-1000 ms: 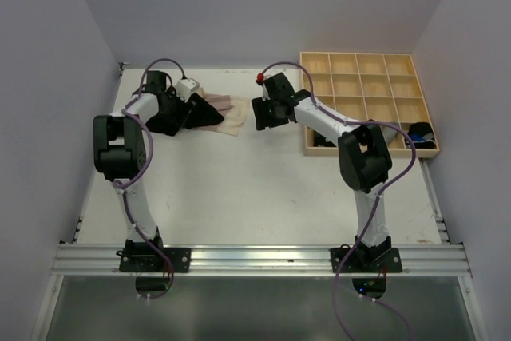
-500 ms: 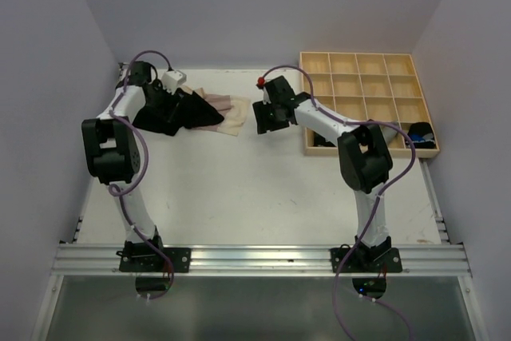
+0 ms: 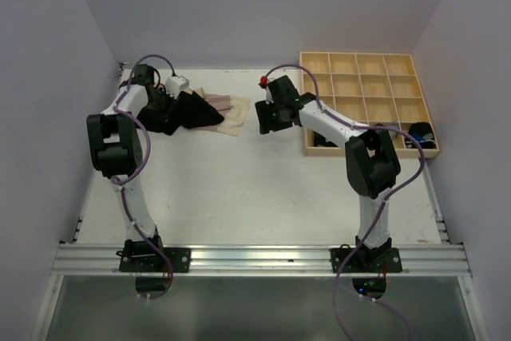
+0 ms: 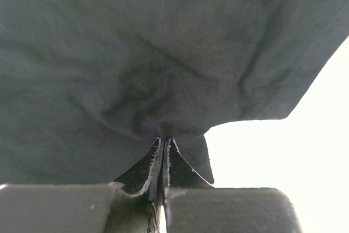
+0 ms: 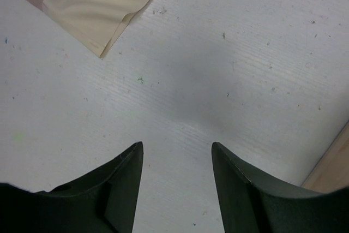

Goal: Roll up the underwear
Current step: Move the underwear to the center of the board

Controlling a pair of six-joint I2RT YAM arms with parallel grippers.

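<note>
Left wrist view: your left claw (image 4: 163, 151) is clamped on the black underwear (image 4: 163, 53), far left on the table (image 3: 239, 181). Your right claw (image 5: 177, 156) hangs open near the beige pair (image 5: 103, 4). Next, I'd lay it flat for rolling.

2 white tubular arms (image 3: 134, 201) with bulky black joints, each trailing a looping purple cable (image 3: 152, 58); right hand (image 5: 177, 154) has matte-black curved fingers (image 5: 122, 189).
</note>
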